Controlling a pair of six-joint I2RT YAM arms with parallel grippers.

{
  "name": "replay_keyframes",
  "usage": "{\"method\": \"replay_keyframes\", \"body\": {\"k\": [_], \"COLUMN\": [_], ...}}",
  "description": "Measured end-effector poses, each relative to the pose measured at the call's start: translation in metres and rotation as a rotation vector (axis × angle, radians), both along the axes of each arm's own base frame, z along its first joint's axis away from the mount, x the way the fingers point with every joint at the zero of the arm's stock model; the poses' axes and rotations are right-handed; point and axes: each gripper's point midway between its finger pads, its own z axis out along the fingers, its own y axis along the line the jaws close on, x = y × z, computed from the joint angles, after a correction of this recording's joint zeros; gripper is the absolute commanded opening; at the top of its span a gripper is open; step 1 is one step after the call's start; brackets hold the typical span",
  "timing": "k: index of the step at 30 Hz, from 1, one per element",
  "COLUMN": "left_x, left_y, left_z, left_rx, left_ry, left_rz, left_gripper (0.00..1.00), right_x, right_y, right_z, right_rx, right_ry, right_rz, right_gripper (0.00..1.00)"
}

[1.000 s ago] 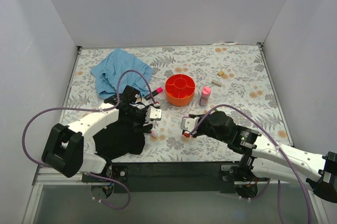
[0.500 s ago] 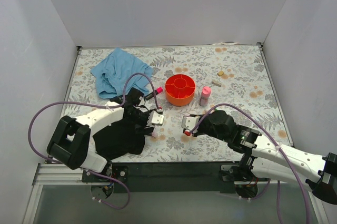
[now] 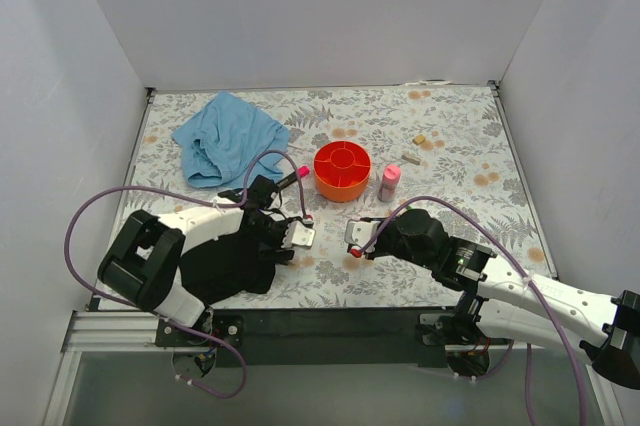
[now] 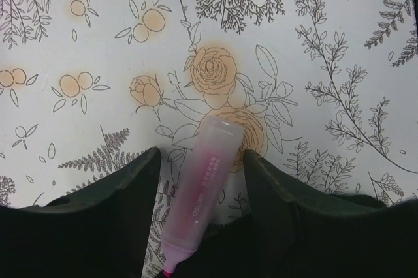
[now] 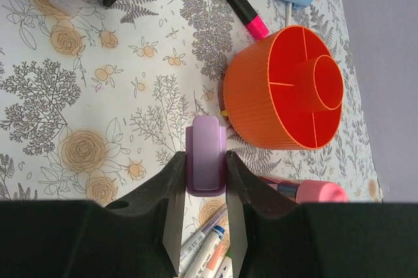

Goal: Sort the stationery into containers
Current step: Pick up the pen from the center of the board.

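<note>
Lilac plastic stick point(image 5: 206, 141) sits clamped in your right gripper point(image 5: 204, 164); round orange compartmented bowl point(image 5: 287, 89) lies just upper right. Left gripper point(image 4: 202, 157) stands open astride a translucent pink stick point(image 4: 201, 190), lengthwise.

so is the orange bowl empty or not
Empty: the orange bowl shows only bare compartments from above and in the right wrist view.

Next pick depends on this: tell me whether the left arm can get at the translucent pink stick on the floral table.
Probably yes: the translucent pink plastic stick lies between the left arm's open jaws, nothing covering it.
</note>
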Motion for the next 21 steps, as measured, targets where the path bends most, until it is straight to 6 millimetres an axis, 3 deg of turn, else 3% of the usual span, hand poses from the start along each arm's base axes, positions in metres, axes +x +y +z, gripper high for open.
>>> {"method": "replay_keyframes", "body": {"k": [2,3,7,13,15,16,18,21], "left_x": [0.001,0.001,0.001,-0.002,-0.002,0.003,0.036,0.104], "left_y": [-0.004,-0.005,-0.012,-0.008,-0.007,-0.01,-0.024,-0.033], "left_z": [0.0,0.0,0.0,0.004,0.014,0.027,0.071,0.163], "left_rx": [-0.007,-0.009,-0.026,-0.001,0.017,0.008,-0.081,-0.324], "left_ry": [-0.001,0.002,-0.007,0.015,0.063,0.094,0.108,0.095], "left_rz": [-0.004,-0.007,-0.021,0.016,0.065,0.109,0.226,0.457], "left_gripper": [0.35,0.24,0.01,0.0,0.0,0.0,0.0,0.0], "right_x": [0.0,0.0,0.0,0.007,0.013,0.018,0.025,0.035], "right_y": [0.0,0.0,0.0,-0.007,-0.011,-0.012,-0.013,-0.012], "right_z": [-0.001,-0.001,-0.001,0.0,0.007,0.013,0.026,0.042], "right_rx": [-0.001,-0.002,-0.004,-0.007,0.012,0.034,0.076,0.161], "right_ry": [0.002,0.003,0.003,0.025,0.044,0.057,0.073,0.117], "right_rz": [0.0,0.0,-0.001,-0.049,-0.091,-0.117,-0.157,-0.227], "right_gripper": [0.01,0.01,0.01,0.01,0.01,0.01,0.01,0.01]}}
